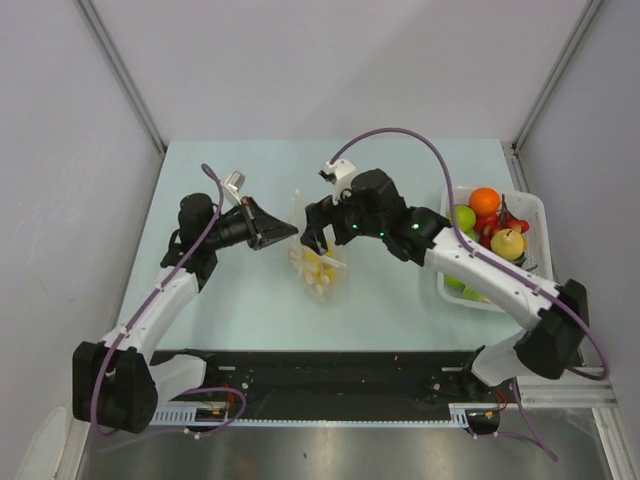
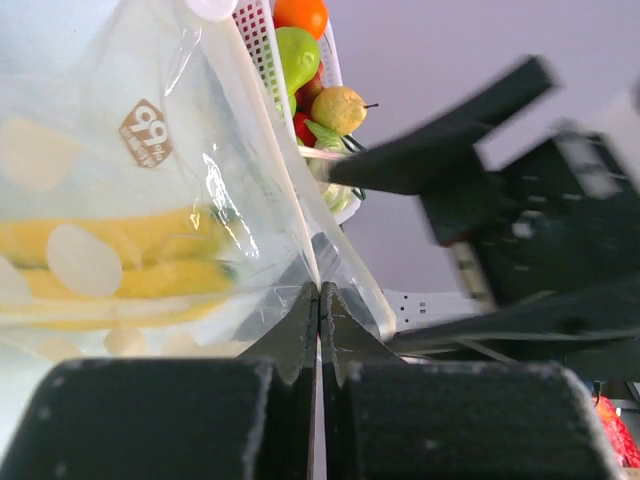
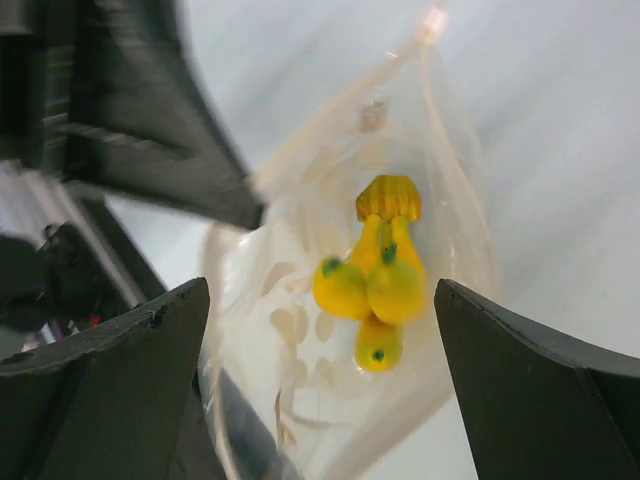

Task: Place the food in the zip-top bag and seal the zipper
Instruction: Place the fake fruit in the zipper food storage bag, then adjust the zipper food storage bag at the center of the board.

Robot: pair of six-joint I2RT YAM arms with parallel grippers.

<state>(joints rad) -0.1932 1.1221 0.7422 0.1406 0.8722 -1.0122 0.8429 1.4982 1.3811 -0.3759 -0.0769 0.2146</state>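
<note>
Left fingers (image 2: 318, 305): pressed together on the lip of the clear, floppy zip-top bag with pale dots (image 1: 322, 272), reaching in from its 9 o'clock side. Right fingers (image 1: 318, 243): spread wide, holding nothing, poised at the bag's mouth, 12 o'clock end. Inside the bag, mid-bench (image 1: 250, 300), lies the yellow plastic banana bunch (image 3: 378, 285). The other toy fruit (image 1: 490, 225) sits in the white slotted basket (image 1: 538, 212) at 3 o'clock, well apart.

Judgement: the bananas are in, so the next fruit is to be fetched. I should lift the right fingers straight out so neither tip drags the film. The left pinch must not slacken, or the mouth folds shut.

The film is thin and glossy and crinkles readily. The whitish zipper strip (image 2: 265, 150) looks stiffer and straight. The fruit look hard, smooth and rounded, likely to roll.
</note>
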